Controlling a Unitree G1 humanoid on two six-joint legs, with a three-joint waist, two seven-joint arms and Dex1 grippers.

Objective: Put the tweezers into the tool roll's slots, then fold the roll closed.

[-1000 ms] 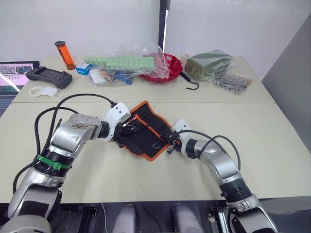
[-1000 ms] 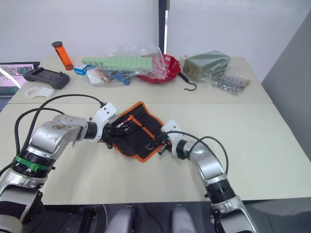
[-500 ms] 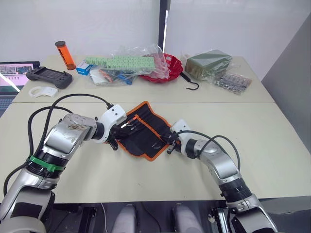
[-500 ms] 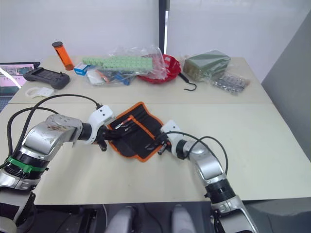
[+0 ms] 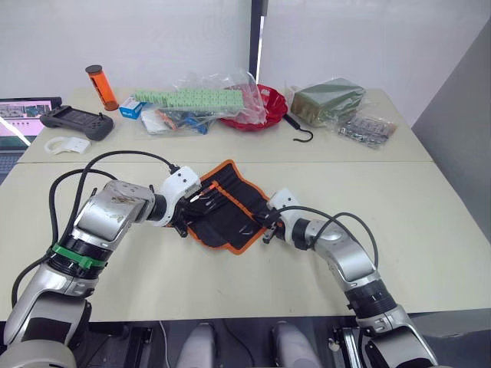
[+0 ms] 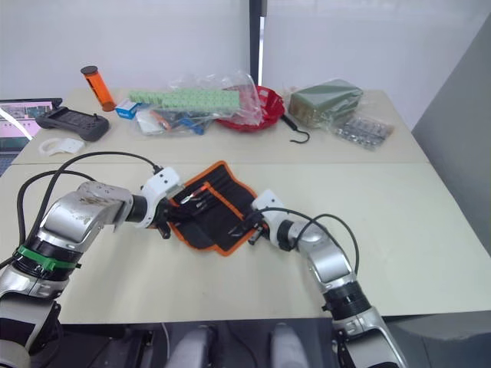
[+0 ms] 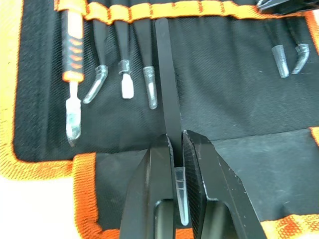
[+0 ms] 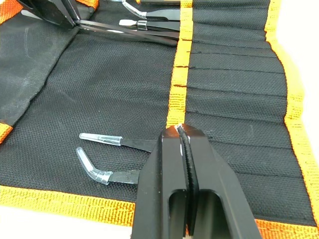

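On the near table the tool roll (image 5: 226, 203) lies open. At its left edge the left gripper (image 7: 175, 149) pinches one of the tweezers (image 7: 167, 97) near the capped tip, its blunt end at the slots (image 7: 164, 10) under the orange band. Slim, stiff and probably slick, it wants a grip low on the shank. Further right, the right gripper (image 8: 182, 137) is pressed together on the soft fabric, pinning it.

cream tables (image 5: 430, 199) pushed together | white wall (image 5: 138, 31) | grey panel (image 5: 460, 100)
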